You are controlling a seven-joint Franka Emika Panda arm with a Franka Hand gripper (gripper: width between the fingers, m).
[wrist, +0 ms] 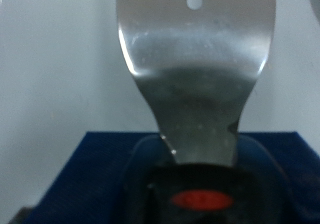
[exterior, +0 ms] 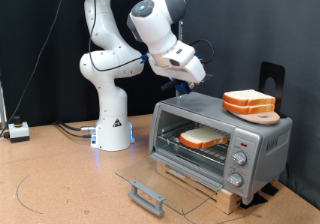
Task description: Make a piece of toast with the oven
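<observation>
Already on the oven (exterior: pixel 255 144) rack, toast (exterior: pixel 203 138) below the end effector (exterior: pixel 182 87).

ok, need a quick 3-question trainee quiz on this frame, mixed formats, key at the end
1. True or false: the oven door is shut.
2. Where is the single slice of bread? A) on the rack inside the oven B) on the table C) on the oven roof
3. Fill in: the wrist view shows a metal ____ in the hand.

Key
1. False: the glass door lies folded down, open.
2. A. The slices on the oven roof are a stack, not the single one.
3. Spatula; its blade fills the view above a dark handle with a red mark.
</observation>
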